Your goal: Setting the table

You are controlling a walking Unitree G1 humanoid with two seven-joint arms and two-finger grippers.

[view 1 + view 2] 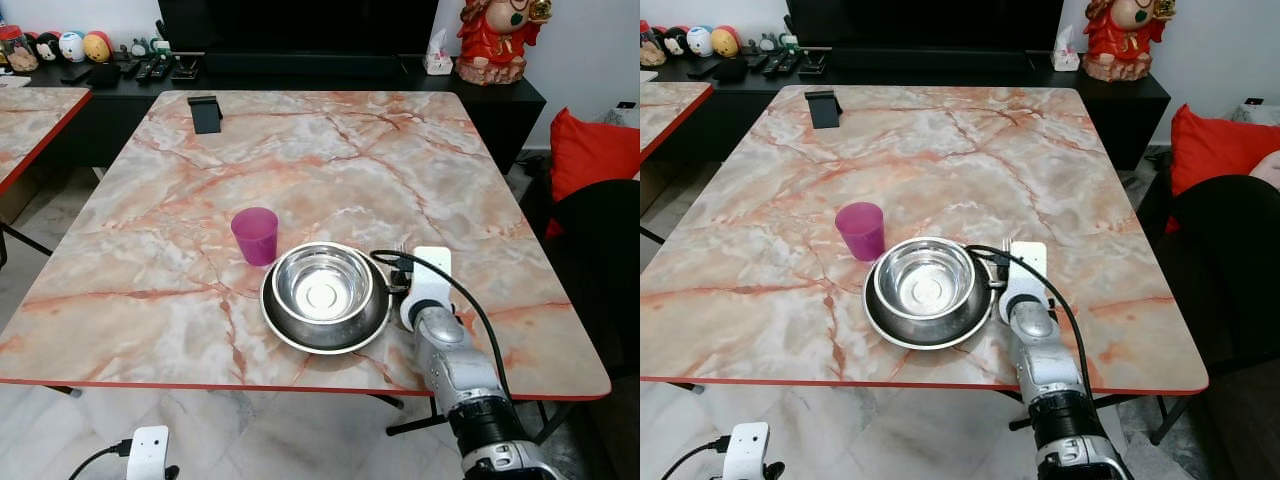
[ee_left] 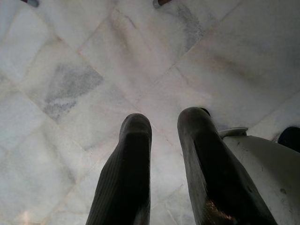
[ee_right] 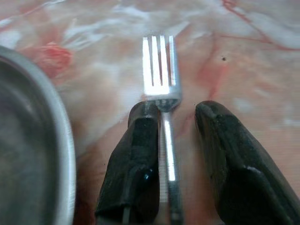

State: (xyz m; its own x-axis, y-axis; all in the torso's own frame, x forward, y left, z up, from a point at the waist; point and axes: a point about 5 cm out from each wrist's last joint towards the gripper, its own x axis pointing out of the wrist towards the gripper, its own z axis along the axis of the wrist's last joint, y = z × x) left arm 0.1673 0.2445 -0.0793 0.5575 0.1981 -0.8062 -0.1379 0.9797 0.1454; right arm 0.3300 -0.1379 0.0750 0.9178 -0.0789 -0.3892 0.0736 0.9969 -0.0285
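On the bench (image 1: 300,150), the right gripper (image 3: 171,117) rests with fingers released around a fork (image 3: 160,70), at the bowl's (image 1: 322,283) three o'clock.

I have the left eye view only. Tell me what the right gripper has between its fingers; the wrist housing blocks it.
Observer: A silver fork lies on the table between the open fingers of the right gripper, tines pointing away from the wrist.
Operator: Say whether it is gripped.
Observer: No. One finger is beside the handle and a gap separates the other finger from it.
Operator: Report the bowl's clearance.
Observer: The steel bowl's rim sits beside the fork, apart from it.
Operator: Report the left gripper.
Observer: The left gripper hangs over marble floor, fingers apart, holding nothing.
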